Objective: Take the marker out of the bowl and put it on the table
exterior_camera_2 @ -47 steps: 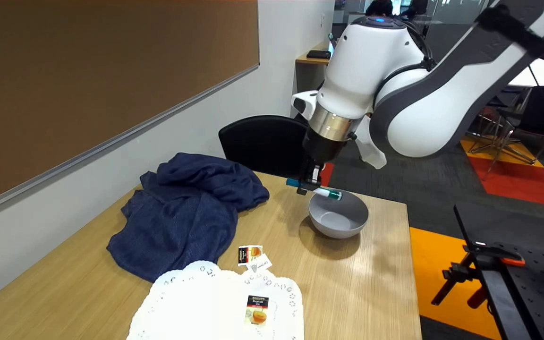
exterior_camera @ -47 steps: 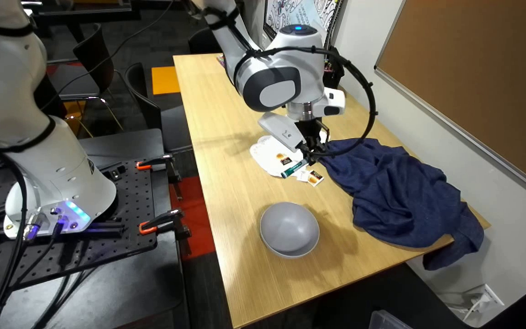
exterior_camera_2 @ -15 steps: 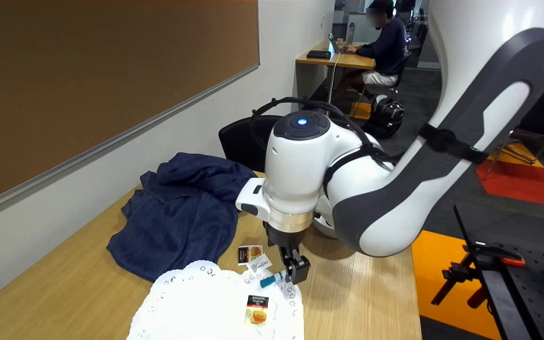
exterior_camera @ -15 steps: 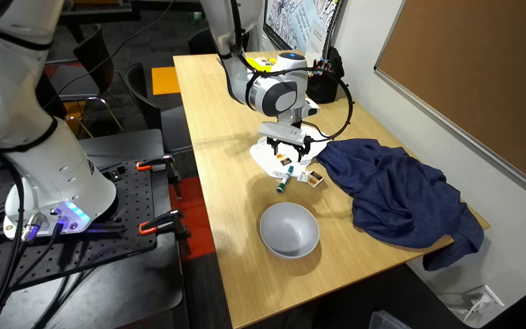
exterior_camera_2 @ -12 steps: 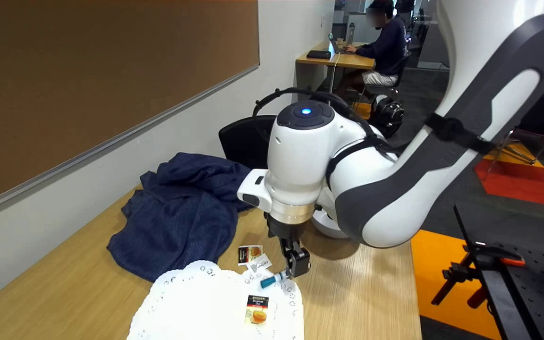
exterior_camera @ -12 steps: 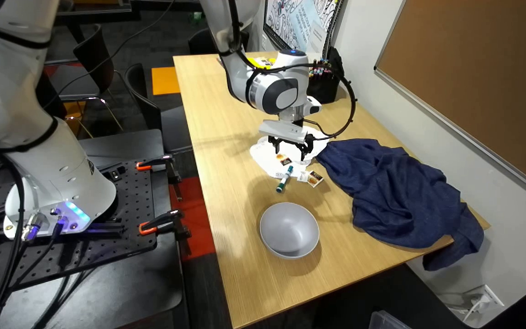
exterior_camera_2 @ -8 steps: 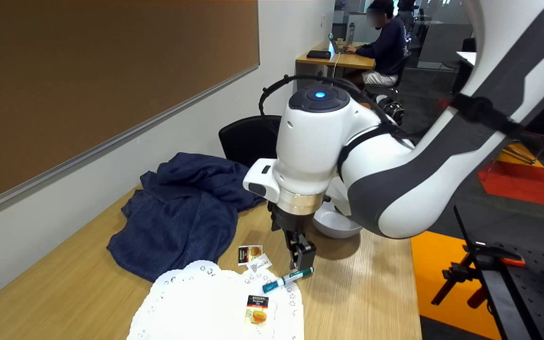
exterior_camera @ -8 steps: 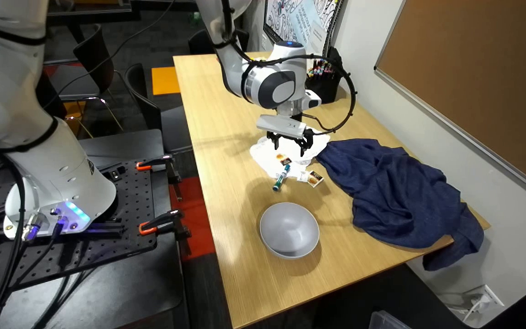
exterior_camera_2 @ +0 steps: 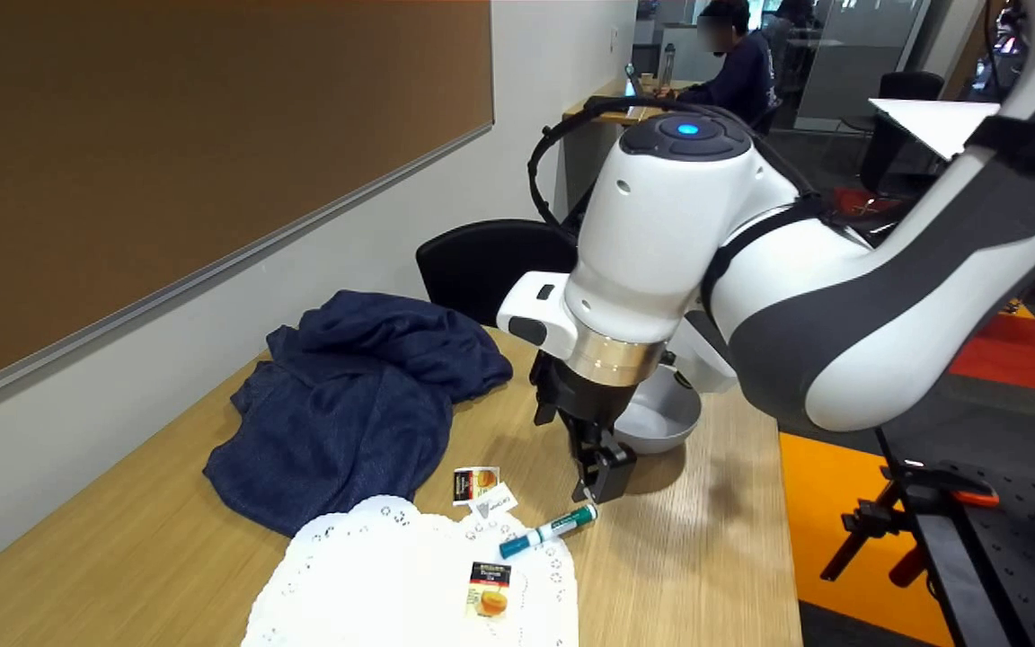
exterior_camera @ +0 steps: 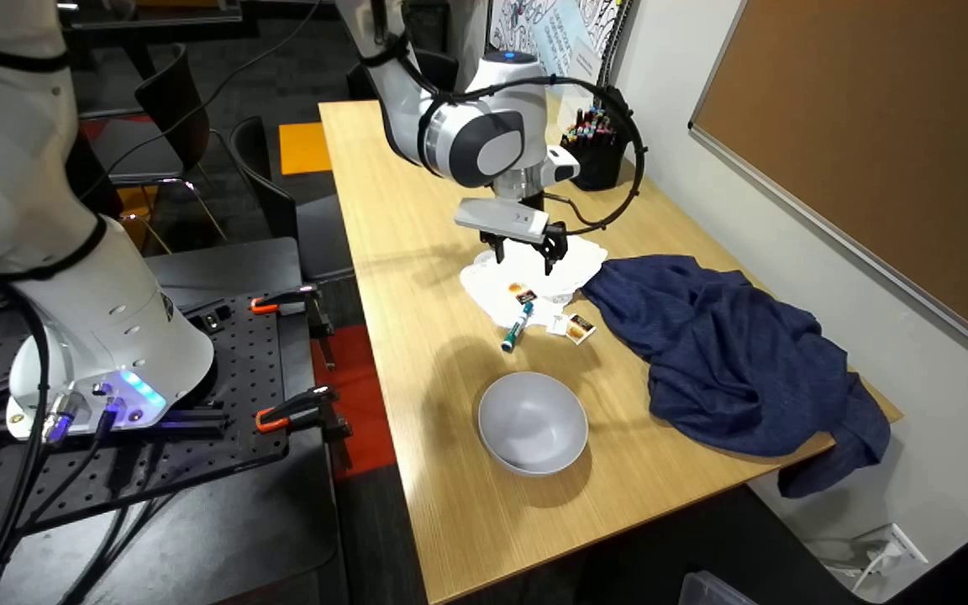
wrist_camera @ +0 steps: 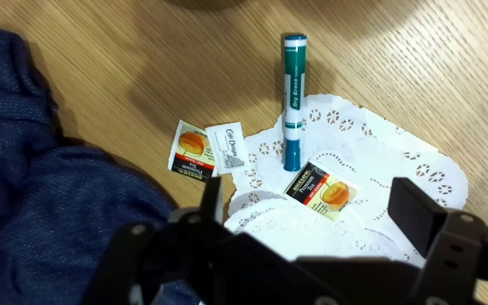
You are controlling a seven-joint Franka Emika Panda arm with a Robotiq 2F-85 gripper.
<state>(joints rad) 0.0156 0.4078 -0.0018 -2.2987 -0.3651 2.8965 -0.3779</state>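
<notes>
Your Robotiq gripper point(wrist_camera: 307, 192) holds nothing, its 2 fingers point(wrist_camera: 415, 212) parted wide and raised above the tan wooden table point(exterior_camera: 484, 538); how high is hard to tell. The Dry Erase marker point(wrist_camera: 295, 89) lies flat outside the grey bowl point(exterior_camera: 533, 420): its blue-teal end rests on the paper doily point(wrist_camera: 379, 161), its green end reaches onto the wood. The blue-teal end sits just beside the Bigelow tea packet point(wrist_camera: 324, 192); whether they touch is unclear. What your next move turns on is how the marker lies from the hand. In the wrist view it is beyond the fingertips, toward the top, lined up with the gap but a little to the left of its middle; in an exterior view it lies between the gripper and the bowl. Its long axis runs nearly square to the line joining your fingers, so a regrasp should, I judge, need a shift toward the bowl rather than a twist. Placing looks all but finished, so lifting away seems the better call; if you want the marker wholly on wood, regrip and draw it off toward the bowl
</notes>
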